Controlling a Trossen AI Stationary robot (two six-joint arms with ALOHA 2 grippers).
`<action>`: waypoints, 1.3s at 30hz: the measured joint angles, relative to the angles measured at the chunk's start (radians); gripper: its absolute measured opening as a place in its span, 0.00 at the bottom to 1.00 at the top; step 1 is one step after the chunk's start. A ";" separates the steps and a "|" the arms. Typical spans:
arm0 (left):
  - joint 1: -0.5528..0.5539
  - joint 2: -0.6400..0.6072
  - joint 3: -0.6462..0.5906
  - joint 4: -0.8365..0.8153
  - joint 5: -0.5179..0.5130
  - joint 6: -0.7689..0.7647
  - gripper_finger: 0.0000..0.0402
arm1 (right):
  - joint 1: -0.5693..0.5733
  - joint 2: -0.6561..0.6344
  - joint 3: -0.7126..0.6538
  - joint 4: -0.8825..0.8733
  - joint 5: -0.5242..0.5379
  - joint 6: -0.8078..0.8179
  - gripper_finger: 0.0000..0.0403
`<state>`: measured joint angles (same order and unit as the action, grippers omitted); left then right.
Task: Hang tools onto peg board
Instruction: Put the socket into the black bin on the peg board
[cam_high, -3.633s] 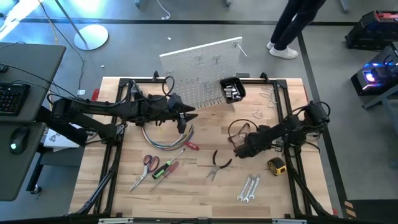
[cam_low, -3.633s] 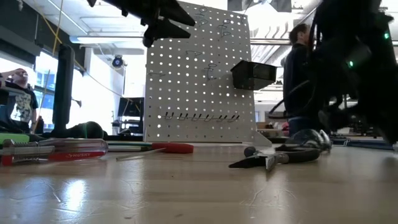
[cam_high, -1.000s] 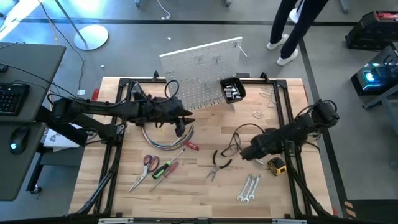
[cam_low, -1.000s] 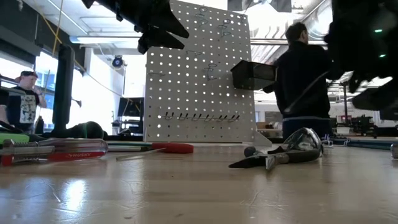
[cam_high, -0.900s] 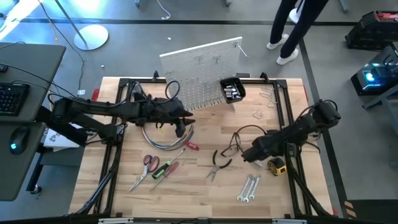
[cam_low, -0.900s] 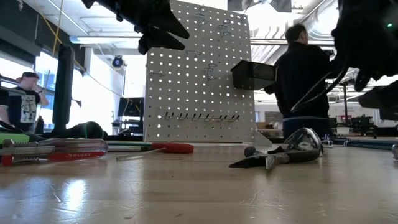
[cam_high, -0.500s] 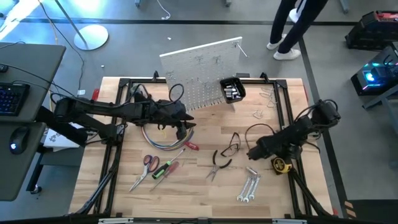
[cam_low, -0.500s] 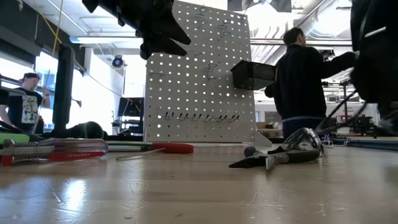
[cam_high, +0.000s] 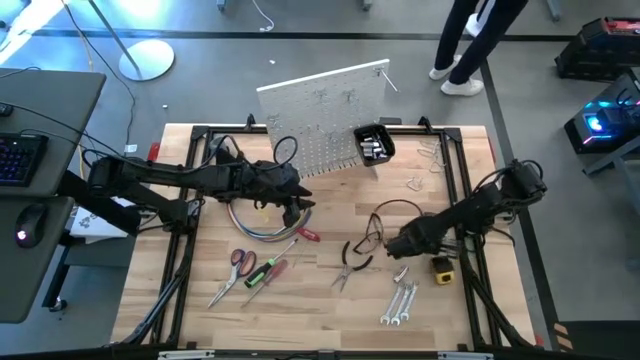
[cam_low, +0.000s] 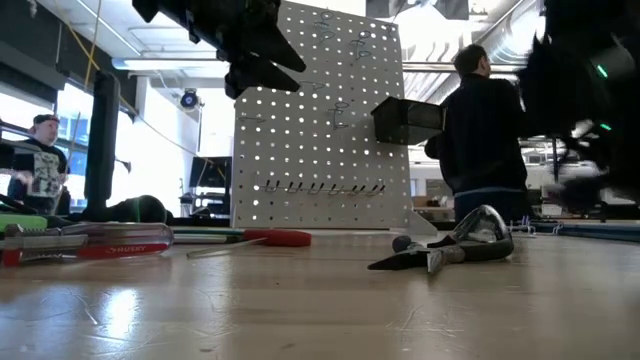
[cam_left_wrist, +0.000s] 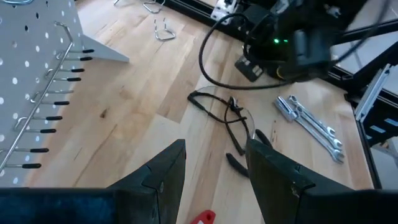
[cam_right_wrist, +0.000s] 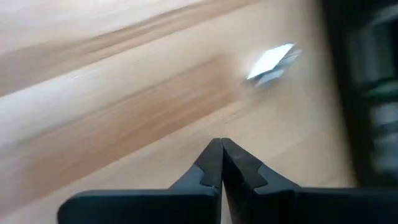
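Observation:
The white peg board (cam_high: 320, 110) stands at the table's far side with a black bin (cam_high: 374, 143) on it. On the table lie red-handled scissors (cam_high: 237, 262), a green-handled screwdriver (cam_high: 262, 268) and a red-handled one (cam_high: 308, 234), black-handled pliers (cam_high: 350, 262), silver wrenches (cam_high: 402, 300) and a yellow tape measure (cam_high: 443, 270). My left gripper (cam_high: 300, 195) hangs open and empty in front of the board; the left wrist view (cam_left_wrist: 214, 168) shows the gap. My right gripper (cam_high: 392, 245) is shut and empty (cam_right_wrist: 221, 146), between the pliers and the tape measure.
A curved bundle of coloured cables (cam_high: 255, 225) lies under my left arm. A black cable loop (cam_high: 378, 222) lies by my right gripper. Small wire hooks (cam_high: 430, 155) lie at the far right. A black frame (cam_high: 455, 180) borders the table. A person (cam_low: 485, 140) stands beyond the far edge.
My right gripper has swung a little toward the table's right edge and then back toward the pliers, low over the table. The person beyond the table has shifted.

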<state>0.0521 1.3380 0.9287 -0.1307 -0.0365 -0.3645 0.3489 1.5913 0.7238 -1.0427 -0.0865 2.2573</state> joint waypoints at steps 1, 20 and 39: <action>0.000 0.000 0.000 0.000 -0.002 0.000 0.41 | 0.000 0.000 0.025 -0.001 0.027 -0.011 0.00; 0.020 -0.001 0.000 0.026 -0.032 0.008 0.41 | -0.123 0.050 -0.001 -0.230 0.129 -0.235 0.00; 0.020 -0.001 0.001 0.047 -0.051 0.018 0.41 | -0.025 0.059 -0.141 -0.099 -0.047 -0.019 0.00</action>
<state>0.0719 1.3373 0.9295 -0.0842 -0.0879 -0.3462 0.3240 1.6503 0.5826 -1.1418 -0.1332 2.2379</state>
